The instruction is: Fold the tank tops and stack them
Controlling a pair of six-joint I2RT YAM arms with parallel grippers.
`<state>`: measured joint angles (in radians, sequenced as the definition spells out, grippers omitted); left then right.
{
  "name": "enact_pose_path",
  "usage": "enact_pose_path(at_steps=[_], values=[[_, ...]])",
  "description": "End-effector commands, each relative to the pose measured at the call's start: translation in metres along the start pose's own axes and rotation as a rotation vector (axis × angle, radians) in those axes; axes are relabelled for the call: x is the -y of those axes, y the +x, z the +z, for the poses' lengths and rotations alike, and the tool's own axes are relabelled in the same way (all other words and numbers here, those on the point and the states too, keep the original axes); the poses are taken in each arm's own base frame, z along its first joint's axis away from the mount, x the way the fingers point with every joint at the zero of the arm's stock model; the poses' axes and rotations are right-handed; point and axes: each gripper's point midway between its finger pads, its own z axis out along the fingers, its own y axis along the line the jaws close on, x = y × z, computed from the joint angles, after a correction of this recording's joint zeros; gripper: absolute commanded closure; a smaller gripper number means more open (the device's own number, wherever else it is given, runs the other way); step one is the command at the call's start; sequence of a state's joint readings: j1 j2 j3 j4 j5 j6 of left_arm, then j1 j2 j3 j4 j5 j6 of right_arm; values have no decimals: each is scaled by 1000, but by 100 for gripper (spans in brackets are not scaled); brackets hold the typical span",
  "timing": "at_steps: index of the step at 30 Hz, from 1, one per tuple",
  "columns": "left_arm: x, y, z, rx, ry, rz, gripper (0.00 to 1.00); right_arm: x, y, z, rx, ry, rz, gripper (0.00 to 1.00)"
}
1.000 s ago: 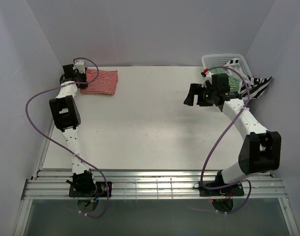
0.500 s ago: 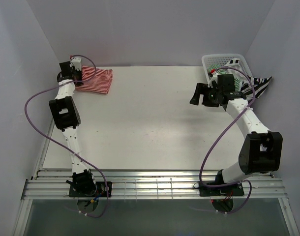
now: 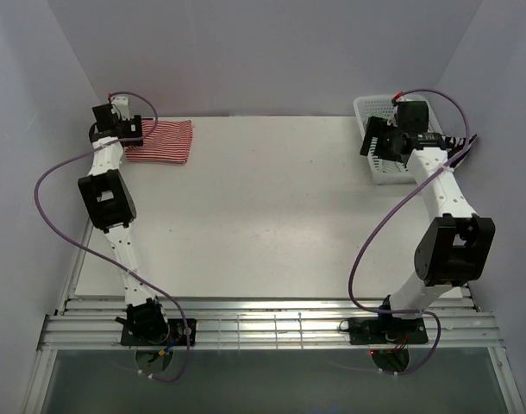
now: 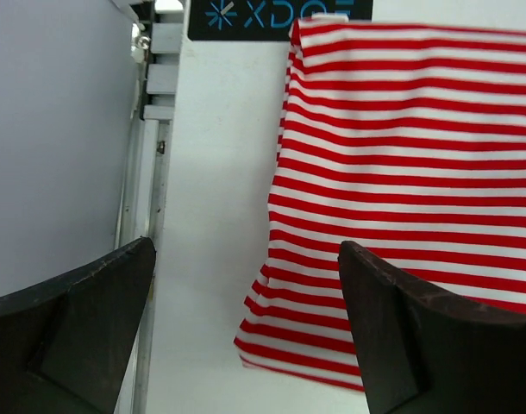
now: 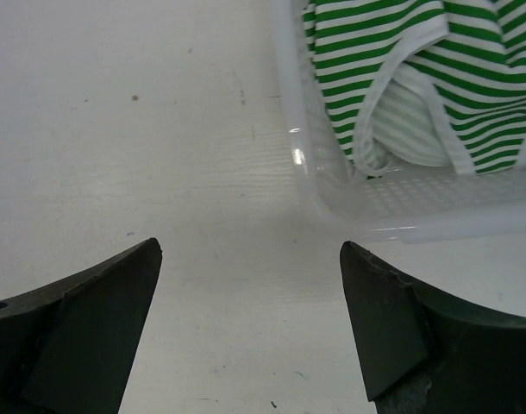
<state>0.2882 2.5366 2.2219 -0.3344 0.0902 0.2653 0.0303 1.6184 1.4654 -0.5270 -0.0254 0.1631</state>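
The red-and-white tank top [image 3: 164, 142] [image 4: 401, 172] lies folded flat at the table's far left. My left gripper [image 3: 134, 134] [image 4: 247, 248] is open just off the top's left edge, holding nothing. The green-and-white tank top [image 5: 418, 69] lies crumpled inside the white basket [image 3: 388, 168] [image 5: 401, 198] at the far right. My right gripper [image 3: 368, 147] [image 5: 250, 248] hangs open and empty over the table beside the basket's left wall. The black-and-white tank top is partly hidden behind the right arm.
The left side wall and the table's metal rail [image 4: 151, 129] run close by my left gripper. The back wall stands right behind the basket. White tabletop [image 3: 272, 207] stretches between the two arms.
My left gripper has opened, let go of the red-and-white top and drawn back toward the far left corner. The right arm has swung back and right to the basket, still open.
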Motion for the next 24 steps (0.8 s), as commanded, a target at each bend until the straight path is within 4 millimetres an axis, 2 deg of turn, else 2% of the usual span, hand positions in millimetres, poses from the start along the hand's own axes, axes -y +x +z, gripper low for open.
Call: enact_pose_path(at_steps=[1,2,3,4,5,6,7,8,9,10,12,13,14,15,16,17,18,20,22,23,24], values=[[-24,-115,-86,218,-62,-34,2,36,-27,-4,26,192,1,10],[-21,-123,-95,232,-50,-59,2,44,-29,-2,28,241,7,10],[-17,-133,-105,254,-31,-132,2,63,-28,7,11,279,32,10],[-10,-149,-128,291,10,-165,2,72,-33,14,8,300,48,10],[-5,-156,-140,305,34,-201,2,77,-34,19,5,314,58,10],[1,-160,-151,313,60,-249,2,81,-37,24,5,324,66,10],[14,-146,-153,274,98,-341,2,85,-39,30,6,330,70,10],[22,-159,-179,305,144,-367,2,93,-43,41,2,350,82,10],[30,-155,-187,297,171,-401,2,97,-47,46,5,355,79,10],[45,-150,-193,281,204,-457,2,100,-50,53,6,366,73,10],[66,-127,-211,265,220,-492,2,110,-62,69,16,389,64,10],[85,-120,-217,261,234,-491,2,114,-66,75,20,395,63,10],[98,-87,-211,218,229,-506,2,122,-58,92,-9,400,64,10],[102,-90,-229,250,215,-501,2,124,-72,94,16,394,48,10],[117,-82,-233,238,228,-497,2,126,-72,100,12,387,45,10],[121,-76,-236,234,231,-516,2,131,-65,114,-11,388,39,8],[128,-60,-241,210,244,-524,2,131,-73,115,3,383,29,7],[134,-50,-245,191,255,-541,2,134,-68,124,-13,380,3,5],[135,-42,-249,181,253,-536,2,134,-66,126,-21,381,-4,23],[134,-39,-251,173,241,-534,2,134,-68,122,-14,382,-3,56],[132,-37,-252,173,229,-534,2,134,-64,122,-13,381,-4,74]])
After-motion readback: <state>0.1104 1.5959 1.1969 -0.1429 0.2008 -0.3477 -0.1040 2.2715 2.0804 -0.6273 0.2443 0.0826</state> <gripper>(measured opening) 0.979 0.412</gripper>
